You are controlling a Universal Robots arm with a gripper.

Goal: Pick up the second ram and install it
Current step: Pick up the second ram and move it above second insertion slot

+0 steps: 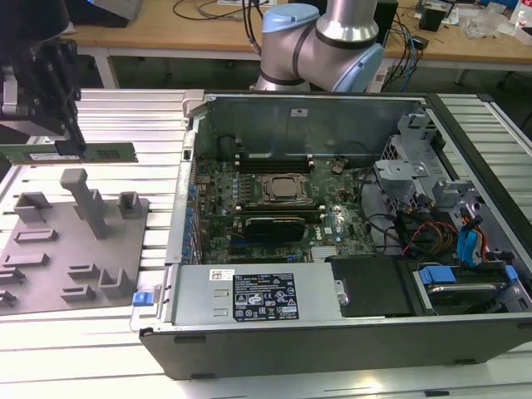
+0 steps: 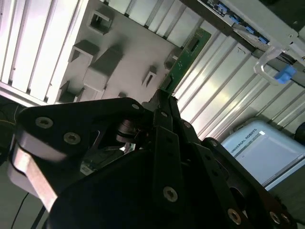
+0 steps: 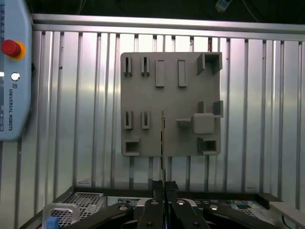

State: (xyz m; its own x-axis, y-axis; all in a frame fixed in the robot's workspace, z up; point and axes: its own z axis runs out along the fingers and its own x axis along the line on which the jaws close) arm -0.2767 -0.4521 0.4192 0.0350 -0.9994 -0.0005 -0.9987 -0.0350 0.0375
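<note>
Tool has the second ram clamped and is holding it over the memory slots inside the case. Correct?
Not quite. The tool does have the second ram clamped, but it is holding it outside the case, above the grey holder tray at the exterior view's left. The exterior view shows it.

A robotics lab: cable-strewn workbench, slatted aluminium table, opened computer case

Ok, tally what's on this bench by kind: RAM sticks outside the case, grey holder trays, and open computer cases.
RAM sticks outside the case: 1, the second ram, held by the gripper above the tray
Grey holder trays: 1, the grey holder tray
Open computer cases: 1, the computer case
Total: 3
</note>
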